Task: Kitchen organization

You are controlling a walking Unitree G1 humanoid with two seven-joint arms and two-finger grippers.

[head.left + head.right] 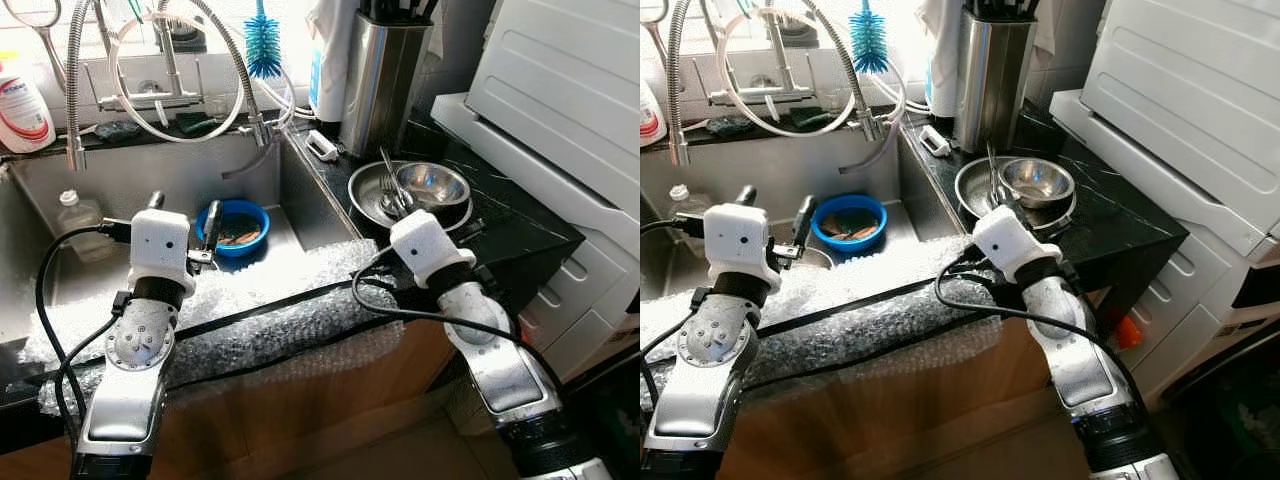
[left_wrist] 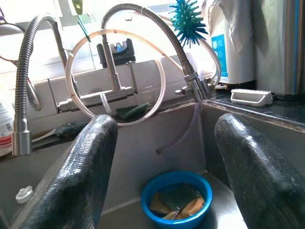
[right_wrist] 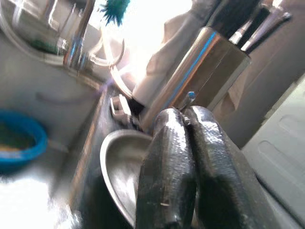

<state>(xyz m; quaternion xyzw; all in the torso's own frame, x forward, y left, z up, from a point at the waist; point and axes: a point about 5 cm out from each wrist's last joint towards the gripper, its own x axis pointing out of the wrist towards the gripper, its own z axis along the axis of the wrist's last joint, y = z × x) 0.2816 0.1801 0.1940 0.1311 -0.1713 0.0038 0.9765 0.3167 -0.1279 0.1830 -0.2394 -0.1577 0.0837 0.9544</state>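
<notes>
The steel bowls (image 1: pixel 415 190) are stacked on the black counter (image 1: pixel 500 225) just right of the sink (image 1: pixel 150 180); the right gripper (image 3: pixel 190 157), fingers pressed together, is held just before them and grips a utensil; the left gripper (image 2: pixel 162 157) is spread above the blue bowl (image 2: pixel 176 198).

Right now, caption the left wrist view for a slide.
Open left gripper faces a blue bowl in the steel sink.
</notes>
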